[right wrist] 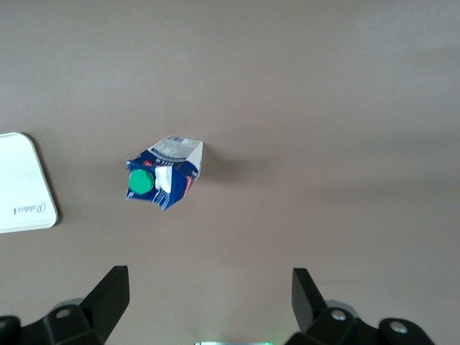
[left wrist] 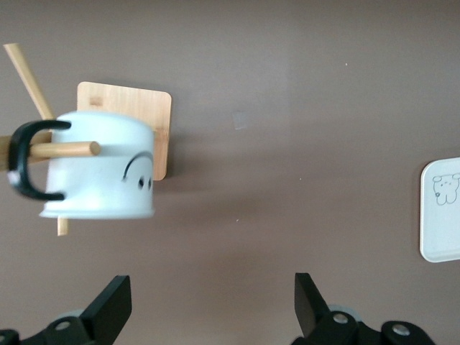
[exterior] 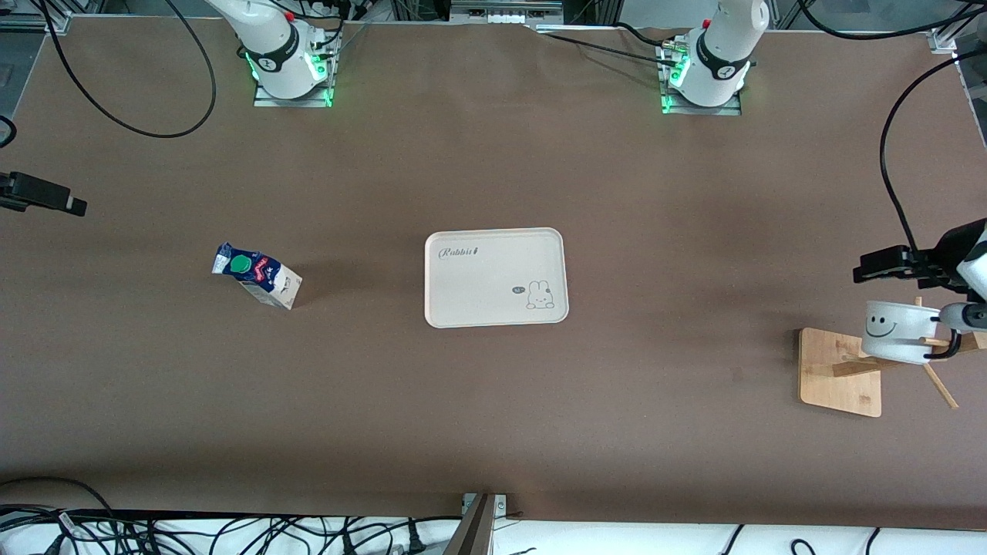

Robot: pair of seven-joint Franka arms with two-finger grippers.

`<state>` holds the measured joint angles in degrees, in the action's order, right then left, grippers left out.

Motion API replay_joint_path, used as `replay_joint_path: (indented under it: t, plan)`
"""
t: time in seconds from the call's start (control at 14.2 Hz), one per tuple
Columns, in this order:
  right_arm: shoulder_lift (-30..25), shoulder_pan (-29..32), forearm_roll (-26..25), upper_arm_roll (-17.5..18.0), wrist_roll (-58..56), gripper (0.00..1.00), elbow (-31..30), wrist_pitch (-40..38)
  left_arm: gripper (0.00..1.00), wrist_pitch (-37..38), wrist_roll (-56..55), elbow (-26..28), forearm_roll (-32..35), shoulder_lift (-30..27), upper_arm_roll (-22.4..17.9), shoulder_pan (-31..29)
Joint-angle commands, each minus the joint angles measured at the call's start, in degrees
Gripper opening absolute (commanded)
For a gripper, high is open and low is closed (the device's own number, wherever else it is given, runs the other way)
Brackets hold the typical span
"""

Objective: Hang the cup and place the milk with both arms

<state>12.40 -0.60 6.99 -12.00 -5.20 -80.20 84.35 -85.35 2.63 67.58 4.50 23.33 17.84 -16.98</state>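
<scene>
- the cup is hanging by its handle on a peg of the wooden rack at the left arm's end of the worktop.
- the left claw is hovering wide open, gripping nothing.
- the milk is standing on the worktop toward the right arm's end, well apart from the tray.
- the right claw is hovering wide open off to the side of the milk, empty.

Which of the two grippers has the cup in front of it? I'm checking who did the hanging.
The left gripper, open, by the cup hanging on the wooden rack; the right gripper faces the milk.
</scene>
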Motion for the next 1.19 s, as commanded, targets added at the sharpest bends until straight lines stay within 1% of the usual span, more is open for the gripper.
replay_joint_path:
  t: [0.0,0.07,0.14,0.21,0.28,0.35,0.42,0.49,0.56,0.63,0.77,0.98,1.12]
  plan:
    - [-2.3,0.2,-6.2,4.5,-0.7,1.00,-4.0,3.9,1.00,0.3,-4.4,3.9,-0.9,-3.5,-3.7,4.6]
    - [-2.5,0.0,-7.7,5.9,-0.5,1.00,-4.3,4.7,1.00,-0.2,-6.5,8.2,-1.0,-7.2,-9.2,10.6]
    - [-2.9,-0.1,-7.7,6.4,-0.4,1.00,-4.9,5.1,1.00,-4.1,-6.9,14.9,-0.9,-11.7,-12.8,14.0]
    - [-2.9,-0.6,-7.9,6.5,-0.5,1.00,-5.1,5.6,1.00,-9.5,-6.5,22.1,-1.2,-16.3,-13.4,14.3]
    - [-2.9,-1.3,-8.0,6.6,-0.7,1.00,-5.0,6.3,1.00,-14.7,-6.4,26.8,-2.5,-19.0,-14.0,14.1]
    - [-2.9,-1.9,-8.7,6.8,-0.8,1.00,-5.0,6.4,1.00,-18.5,-6.5,28.9,-5.6,-19.9,-16.1,14.1]
    - [-2.8,-2.0,-10.8,7.6,-0.9,1.00,-4.7,6.4,1.00,-18.6,-6.5,29.8,-6.6,-21.4,-17.6,14.1]
    - [-2.7,-2.0,-12.4,8.8,-0.9,1.00,-4.7,6.4,1.00,-18.4,-6.5,32.0,-6.6,-23.6,-17.6,14.2]
    - [-2.7,-2.0,-12.9,9.2,-0.9,1.00,-4.6,6.4,1.00,-17.9,-6.3,34.4,-6.6,-26.3,-17.5,14.4]
    - [-2.7,-2.0,-12.9,9.3,-0.9,1.00,-4.6,6.4,1.00,-17.5,-5.3,35.6,-6.4,-27.6,-17.5,14.4]
    - [-2.3,-2.3,-13.0,9.2,-0.8,1.00,-4.2,6.0,1.00,-16.3,-2.9,35.2,-5.9,-27.5,-17.5,14.2]
    - [-2.1,-2.4,-13.0,9.3,-0.5,1.00,-3.7,5.9,1.00,-16.3,-2.7,34.8,-4.5,-27.4,-17.1,14.2]
    - [-2.3,-2.0,-12.9,9.3,-0.4,1.00,-3.7,6.3,1.00,-16.5,-1.0,33.3,-2.9,-26.7,-17.0,14.3]
